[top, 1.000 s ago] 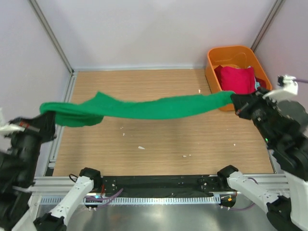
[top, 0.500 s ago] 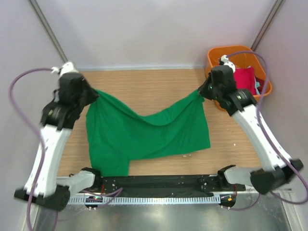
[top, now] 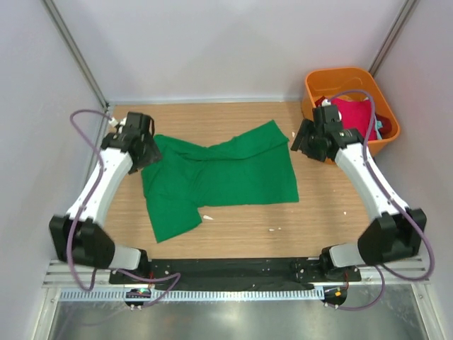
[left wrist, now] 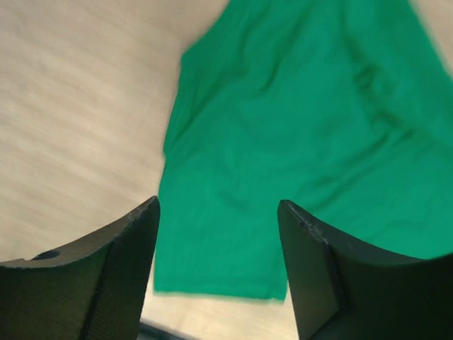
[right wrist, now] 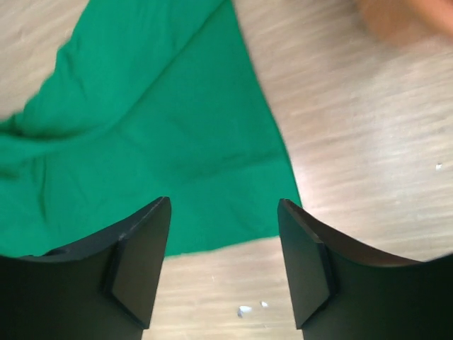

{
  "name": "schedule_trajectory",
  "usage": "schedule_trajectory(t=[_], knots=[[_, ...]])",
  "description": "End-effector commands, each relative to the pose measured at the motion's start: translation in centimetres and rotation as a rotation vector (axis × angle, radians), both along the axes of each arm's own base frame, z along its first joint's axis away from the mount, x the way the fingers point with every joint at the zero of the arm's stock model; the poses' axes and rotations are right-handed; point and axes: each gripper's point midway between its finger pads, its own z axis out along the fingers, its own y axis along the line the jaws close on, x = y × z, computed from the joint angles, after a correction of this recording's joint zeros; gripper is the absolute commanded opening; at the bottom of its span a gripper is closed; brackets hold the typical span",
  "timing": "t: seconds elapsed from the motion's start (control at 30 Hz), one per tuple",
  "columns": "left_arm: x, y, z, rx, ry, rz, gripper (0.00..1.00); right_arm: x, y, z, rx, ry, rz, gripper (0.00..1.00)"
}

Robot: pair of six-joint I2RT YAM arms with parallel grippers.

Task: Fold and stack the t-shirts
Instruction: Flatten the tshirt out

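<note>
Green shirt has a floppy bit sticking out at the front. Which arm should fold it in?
Probably the left. The flap lies on the shirt's left side, close to the open left claw. The right claw, also open, sits off the shirt's right edge, by the bin.

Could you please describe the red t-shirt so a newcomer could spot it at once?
At the far right corner of the wooden table stands an orange bin. The red t-shirt lies bunched inside it. Its crimson colour sets it apart from the green t-shirt spread on the table.
</note>
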Motion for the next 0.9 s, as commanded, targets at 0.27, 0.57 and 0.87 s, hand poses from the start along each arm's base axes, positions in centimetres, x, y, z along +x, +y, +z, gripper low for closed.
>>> schedule_trajectory(t=[0.27,0.57,0.87], knots=[[-17.7,-0.9,-6.3,-0.251,0.184,0.315,0.45,-10.0,3.4,-5.1,0.135,0.094,0.174,0.40],[-21.6,-2.6,-11.9,-0.278,0.340,0.401,0.42,-9.7,4.3,-6.1,0.175,0.117,0.179,0.40],[-21.9,-3.2,-14.8,-0.341,0.299,0.418,0.45,-11.0,4.0,-6.8,0.173,0.132,0.176,0.40]])
